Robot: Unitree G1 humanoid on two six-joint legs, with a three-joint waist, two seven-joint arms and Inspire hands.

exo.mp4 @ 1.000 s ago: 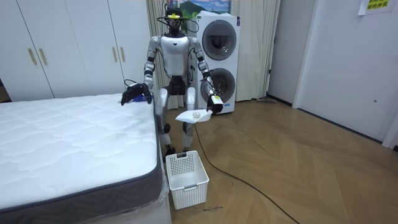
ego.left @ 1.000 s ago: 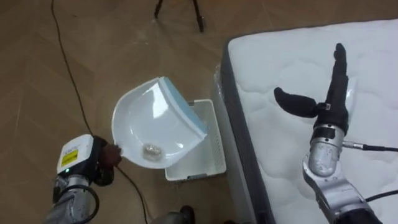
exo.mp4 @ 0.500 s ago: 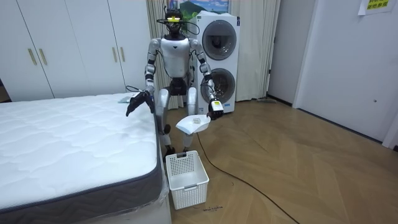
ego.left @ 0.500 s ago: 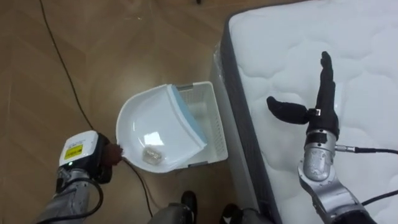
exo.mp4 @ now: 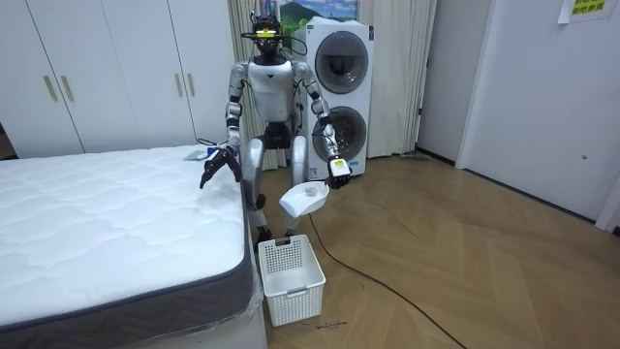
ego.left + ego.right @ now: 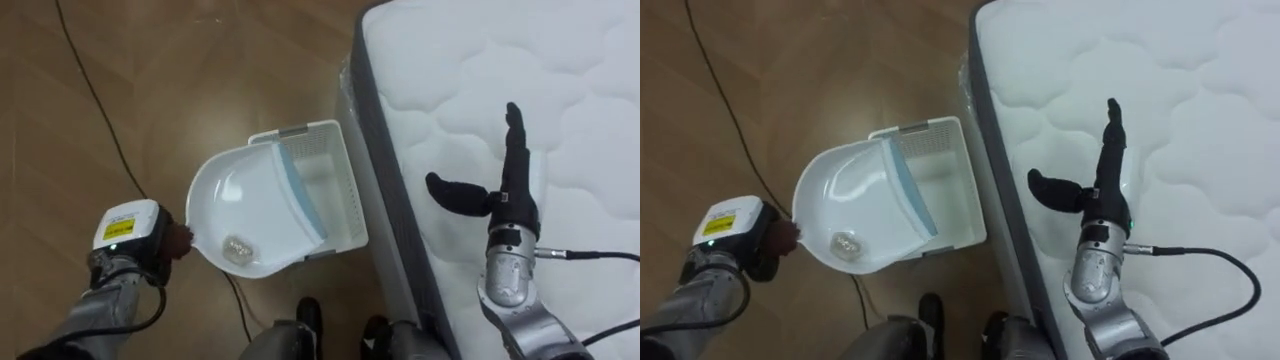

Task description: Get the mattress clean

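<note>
My left hand (image 6: 133, 243) is shut on the handle of a white dustpan (image 6: 255, 205), held roughly level over the near left part of a white slatted basket (image 6: 328, 190). A small crumpled bit of litter (image 6: 236, 247) lies in the pan near the handle. The basket stands on the wooden floor against the side of the bed's white quilted mattress (image 6: 580, 80). My right hand (image 6: 508, 200) is open, fingers straight and thumb spread, just above the mattress near its edge. In the room view I stand at the bed's far corner with the dustpan (image 5: 302, 197) above the basket (image 5: 289, 276).
Stacked washing machines (image 5: 341, 87) stand behind me and white wardrobe doors (image 5: 107, 73) line the wall at the room view's left. Bare wooden floor (image 5: 465, 262) stretches to the room view's right of the basket.
The dustpan has come lower and closer over the basket. My right arm has dropped towards the mattress, its hand still open. My head camera has tilted, shifting the whole eye view.
</note>
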